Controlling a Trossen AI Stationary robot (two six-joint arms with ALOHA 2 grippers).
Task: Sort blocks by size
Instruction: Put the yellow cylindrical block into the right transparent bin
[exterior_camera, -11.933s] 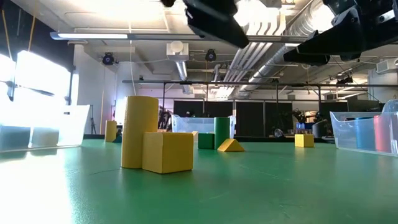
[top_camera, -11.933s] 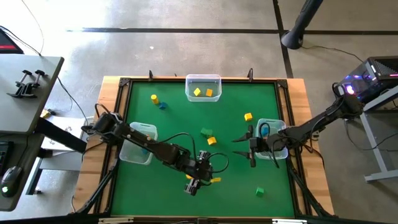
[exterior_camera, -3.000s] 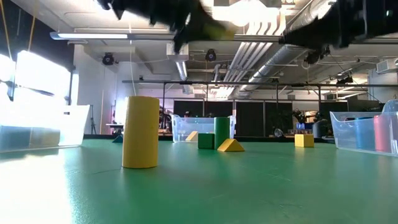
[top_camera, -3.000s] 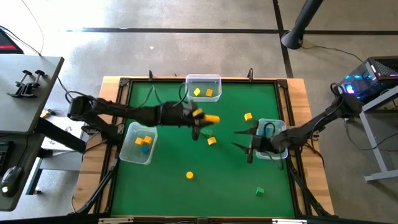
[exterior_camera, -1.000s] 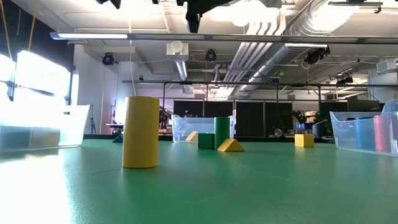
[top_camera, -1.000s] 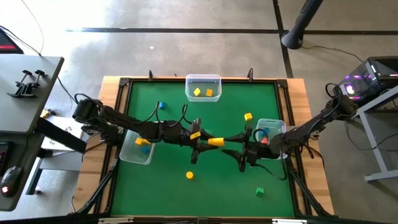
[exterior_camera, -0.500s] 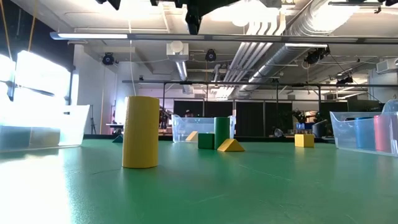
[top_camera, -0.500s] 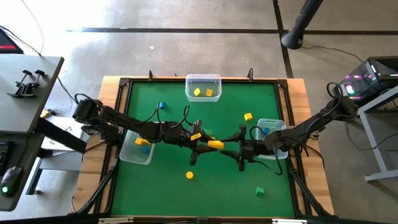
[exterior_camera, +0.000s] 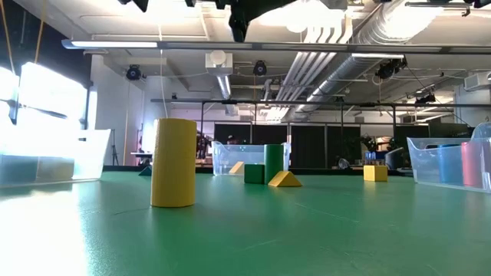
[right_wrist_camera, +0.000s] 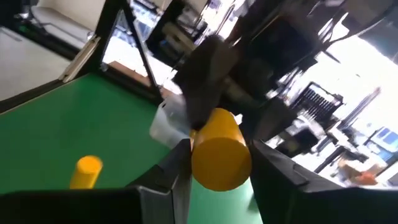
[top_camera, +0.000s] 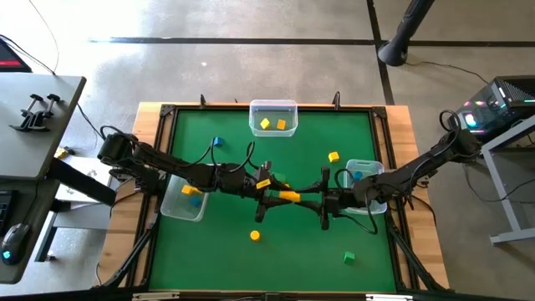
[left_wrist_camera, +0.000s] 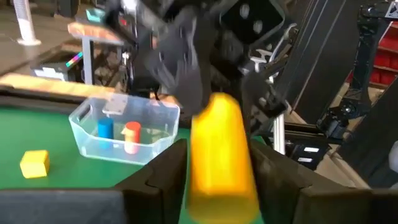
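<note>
So on the left edge of the green table mat [top_camera: 209, 242] there's a clear plastic rectangular bin [top_camera: 173, 206] with a yellow block [top_camera: 186, 190] and a blue block [top_camera: 195, 199] in it, and a small blue block [top_camera: 216, 142] sits on the mat off toward the far left. The left arm reaches in across the middle, and the left gripper [top_camera: 269, 194] is clamped on one end of a long yellow cylinder [top_camera: 289, 196] held up over the table centre (you can see its two dark fingers [left_wrist_camera: 155, 180] either side of it in the left wrist view). A short yellow cylinder [top_camera: 255, 236] stands alone on the mat, nearer than the held one; it's the big upright one in the low view [exterior_camera: 173, 162]. At the far edge there's another clear bin [top_camera: 273, 117] holding a yellow block [top_camera: 265, 124] and an orange block [top_camera: 282, 125]. The right gripper [top_camera: 316, 199] is right at the other end of the long cylinder, fingers [right_wrist_camera: 174, 168] closed on it from either side. Further right, a yellow cube [top_camera: 333, 156] sits on the mat, then a third clear bin [top_camera: 364, 186] at the right edge with a blue piece [top_camera: 357, 176] inside, and a green cube [top_camera: 349, 257] sits near the front right.
</note>
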